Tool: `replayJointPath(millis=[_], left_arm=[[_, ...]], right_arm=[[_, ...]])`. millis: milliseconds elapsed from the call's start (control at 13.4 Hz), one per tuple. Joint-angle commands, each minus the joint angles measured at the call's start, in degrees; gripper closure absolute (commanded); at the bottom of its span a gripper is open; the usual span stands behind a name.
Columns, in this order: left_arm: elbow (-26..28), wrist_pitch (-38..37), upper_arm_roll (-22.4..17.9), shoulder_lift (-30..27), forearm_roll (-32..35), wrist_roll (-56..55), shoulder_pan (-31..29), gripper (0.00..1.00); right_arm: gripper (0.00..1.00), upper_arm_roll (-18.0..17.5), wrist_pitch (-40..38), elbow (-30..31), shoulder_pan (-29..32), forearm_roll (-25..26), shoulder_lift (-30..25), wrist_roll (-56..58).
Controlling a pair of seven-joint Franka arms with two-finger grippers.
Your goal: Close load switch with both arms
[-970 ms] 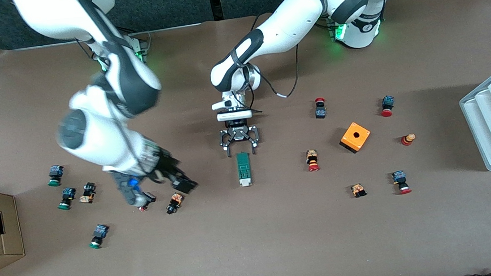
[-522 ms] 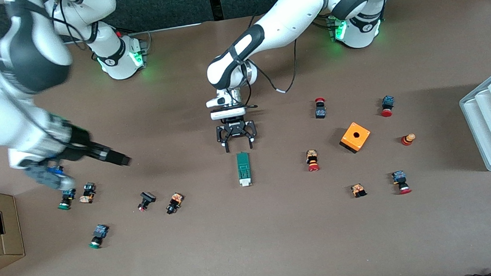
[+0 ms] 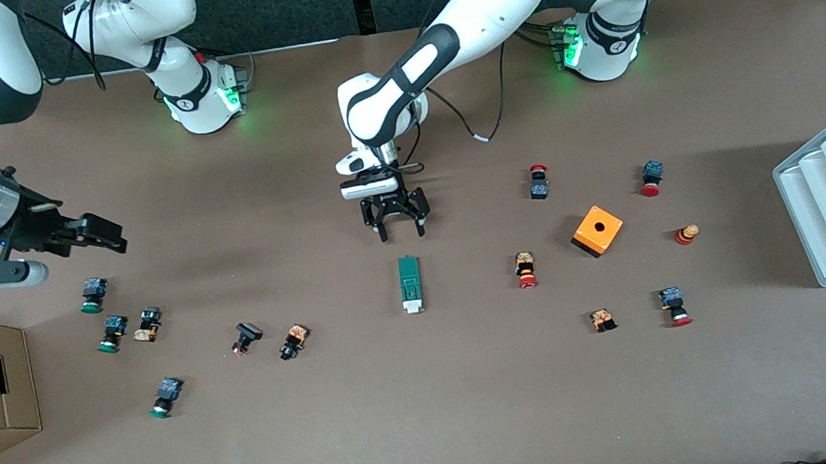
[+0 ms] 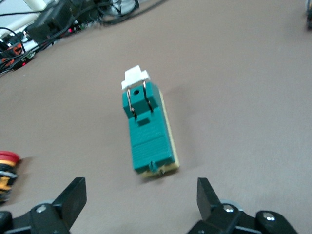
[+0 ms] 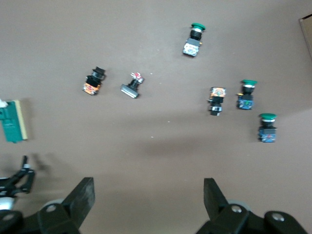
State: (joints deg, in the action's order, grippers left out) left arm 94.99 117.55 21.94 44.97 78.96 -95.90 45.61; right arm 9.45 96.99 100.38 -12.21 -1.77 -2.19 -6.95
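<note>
The load switch [image 3: 410,284] lies flat on the bare table near its middle, long axis running toward the front camera, white tab at the nearer end. The left gripper [image 3: 396,221], jaws wide and empty, hangs just off the switch's green end, in line with it. The right gripper [image 3: 91,234], open and empty, is well apart, over the right arm's end above scattered push buttons [image 3: 113,330]
</note>
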Motion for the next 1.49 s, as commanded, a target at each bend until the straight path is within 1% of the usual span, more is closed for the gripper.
replayJointPath(millis=[0,298,522,597,820,1044,1268,1417], left_arm=[[1.4,0.7,-0.3,-4.4,-8.1,12.5,0.1,0.0],[1.4,0.0,-0.5,-8.9,-19.8,29.2,0.0,0.0],[1.4,-1.0,-0.4,-12.7,-27.8,42.8,-3.4,0.0],[1.3,-1.1,-0.4,-14.5,-31.9,47.9,-4.5,0.0],[1.2,-3.3,-0.4,-19.9,-41.4,60.4,-8.9,0.0],[0.9,-5.0,-0.4,-25.2,-50.8,69.4,-14.1,0.0],[0.5,-10.3,-0.4,-31.1,-59.3,77.5,-20.1,0.0],[0.0,-14.0,-0.5,-34.7,-64.9,81.6,-24.8,0.0]], right_arm=[[0.0,-0.5,-0.1,0.4,-0.3,2.5,-0.1,0.9],[0.0,-0.5,0.0,-2.0,-0.1,4.5,1.8,1.2],[0.0,0.3,-0.3,-2.1,0.5,4.5,1.4,3.4],[0.0,1.4,-0.4,-2.1,0.4,4.3,1.2,5.4],[0.0,2.0,-1.0,-2.5,0.4,4.1,1.2,5.5],[0.0,1.6,-2.4,-3.0,0.0,4.1,1.1,5.6],[0.0,0.4,-3.1,-3.0,-0.5,4.3,0.8,5.0],[0.0,0.9,-2.7,-2.9,0.3,3.8,0.8,5.2]])
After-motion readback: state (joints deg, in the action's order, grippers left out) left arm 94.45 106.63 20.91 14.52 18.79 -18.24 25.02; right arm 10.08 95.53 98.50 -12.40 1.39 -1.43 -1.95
